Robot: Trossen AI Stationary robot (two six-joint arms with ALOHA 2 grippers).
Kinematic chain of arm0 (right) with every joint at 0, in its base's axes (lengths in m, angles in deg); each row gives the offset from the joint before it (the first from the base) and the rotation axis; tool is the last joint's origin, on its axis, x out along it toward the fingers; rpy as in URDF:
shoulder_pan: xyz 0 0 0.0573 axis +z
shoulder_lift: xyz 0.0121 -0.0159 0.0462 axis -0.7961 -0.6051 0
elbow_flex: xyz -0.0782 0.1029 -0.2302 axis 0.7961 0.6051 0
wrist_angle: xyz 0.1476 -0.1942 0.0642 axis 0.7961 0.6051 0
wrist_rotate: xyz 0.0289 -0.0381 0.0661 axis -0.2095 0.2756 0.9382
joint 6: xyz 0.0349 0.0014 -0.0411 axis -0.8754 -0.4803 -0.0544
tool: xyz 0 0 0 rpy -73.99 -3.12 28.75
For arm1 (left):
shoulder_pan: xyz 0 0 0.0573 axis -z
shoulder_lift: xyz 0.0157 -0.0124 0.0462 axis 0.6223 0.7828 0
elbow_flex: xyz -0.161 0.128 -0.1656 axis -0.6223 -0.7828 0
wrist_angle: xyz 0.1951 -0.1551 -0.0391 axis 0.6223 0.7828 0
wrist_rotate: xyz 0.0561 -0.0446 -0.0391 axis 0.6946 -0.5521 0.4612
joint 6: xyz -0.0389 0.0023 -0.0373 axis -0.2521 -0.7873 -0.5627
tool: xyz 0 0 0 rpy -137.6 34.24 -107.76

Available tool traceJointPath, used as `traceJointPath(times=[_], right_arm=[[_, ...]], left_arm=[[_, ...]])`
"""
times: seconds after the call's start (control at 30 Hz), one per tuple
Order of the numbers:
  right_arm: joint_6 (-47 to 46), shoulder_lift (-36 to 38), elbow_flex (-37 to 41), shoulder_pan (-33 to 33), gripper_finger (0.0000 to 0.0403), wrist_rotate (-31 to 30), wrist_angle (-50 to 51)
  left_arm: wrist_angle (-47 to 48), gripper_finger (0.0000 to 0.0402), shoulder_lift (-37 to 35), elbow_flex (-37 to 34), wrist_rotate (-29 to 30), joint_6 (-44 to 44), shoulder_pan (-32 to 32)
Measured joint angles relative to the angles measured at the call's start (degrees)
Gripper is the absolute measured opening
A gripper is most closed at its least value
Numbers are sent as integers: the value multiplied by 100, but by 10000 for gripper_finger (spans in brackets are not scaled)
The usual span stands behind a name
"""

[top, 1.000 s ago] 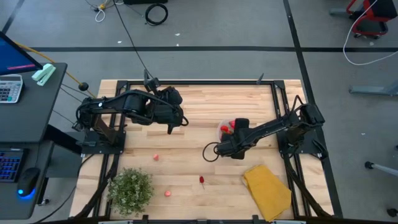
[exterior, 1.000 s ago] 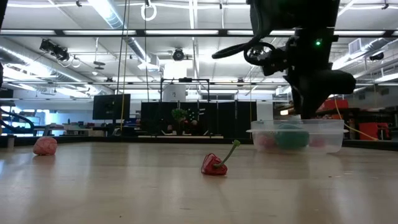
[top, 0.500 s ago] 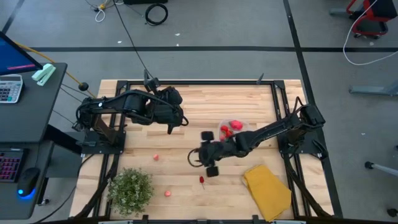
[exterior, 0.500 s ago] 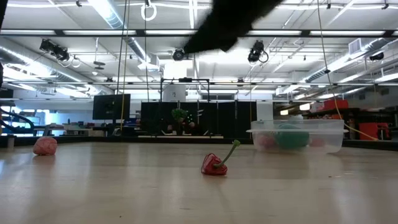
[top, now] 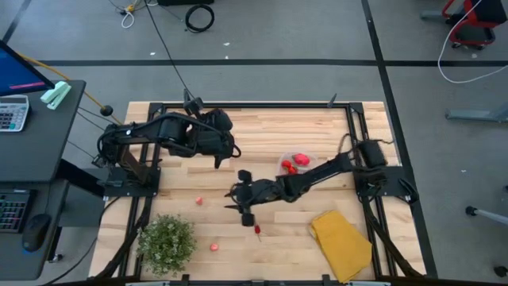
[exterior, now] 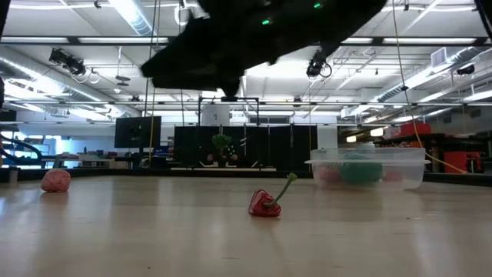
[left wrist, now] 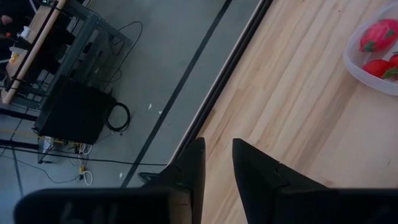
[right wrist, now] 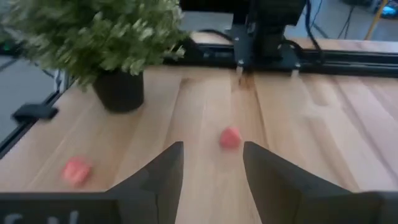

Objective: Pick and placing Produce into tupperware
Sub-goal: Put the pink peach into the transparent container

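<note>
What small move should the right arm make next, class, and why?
Probably move the right gripper on toward the pink piece ahead of it. Its jaws stand open and empty above the table, and that piece lies loose nearby, outside the tupperware. The left gripper waits farther back.

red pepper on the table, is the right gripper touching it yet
Apart. The low view shows the red pepper lying alone on the table, the dark arm well above it with clear space between.

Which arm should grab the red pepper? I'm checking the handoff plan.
The right. Its open, empty right gripper hovers just beside the red pepper, while the left gripper waits far back, near the table's rear.
</note>
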Motion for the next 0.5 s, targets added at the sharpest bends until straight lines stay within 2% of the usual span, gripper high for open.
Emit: traceJointPath(times=[0.2,0.5], right_arm=[[-236,-854,-957,-221,177,537,377],[-195,-1855,-2373,-331,174,612,1132]], left_arm=[[1,85,-3,0,-2,13,-151],[2,87,-3,2,-2,5,-177]])
